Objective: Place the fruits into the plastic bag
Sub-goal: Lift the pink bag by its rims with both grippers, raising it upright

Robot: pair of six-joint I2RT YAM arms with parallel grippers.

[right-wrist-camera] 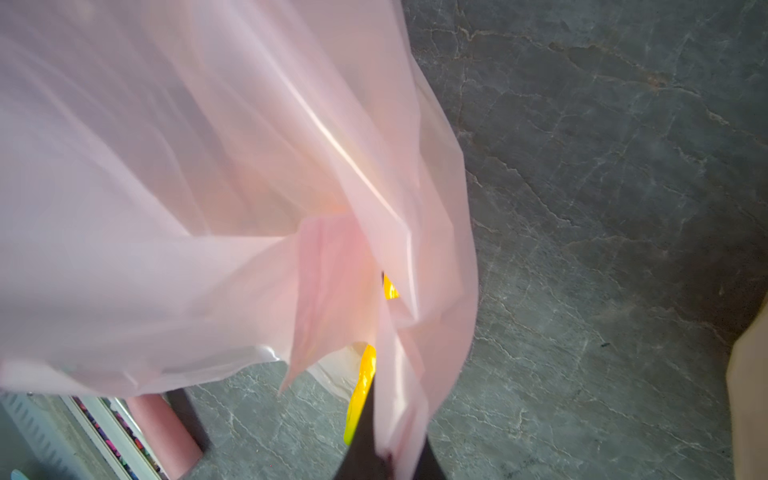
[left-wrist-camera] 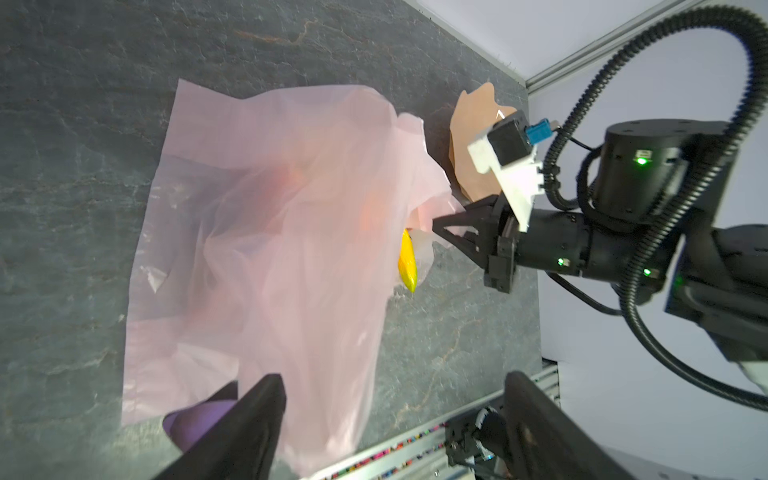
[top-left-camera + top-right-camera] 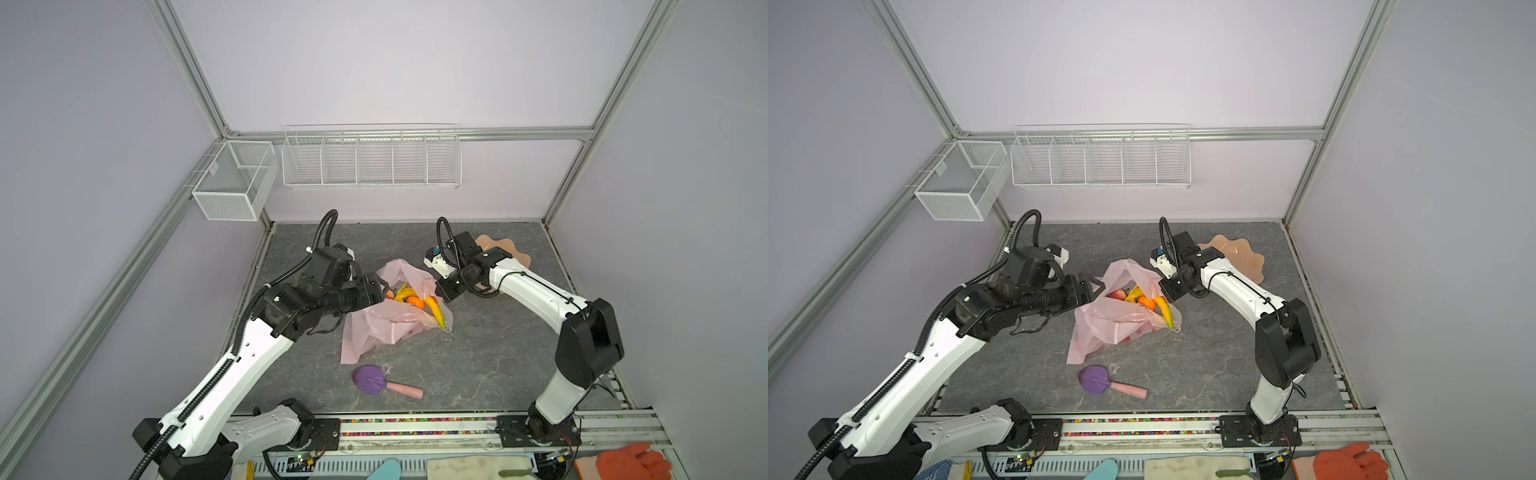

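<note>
Grey stone-look tabletop (image 3: 490, 361), plastic bag (image 3: 386, 328) slumped mid-table with fruits (image 3: 415, 302) (yellow, orange, one red, perhaps a strawberry) in its mouth; right gripper (image 2: 438, 222) clamped tight on one rim, left gripper (image 3: 383, 286) spread wide, empty, just beside the opposite rim.

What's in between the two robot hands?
The plastic bag, its mouth showing bananas and an orange, lies between the left gripper and right gripper, in both top views.
</note>
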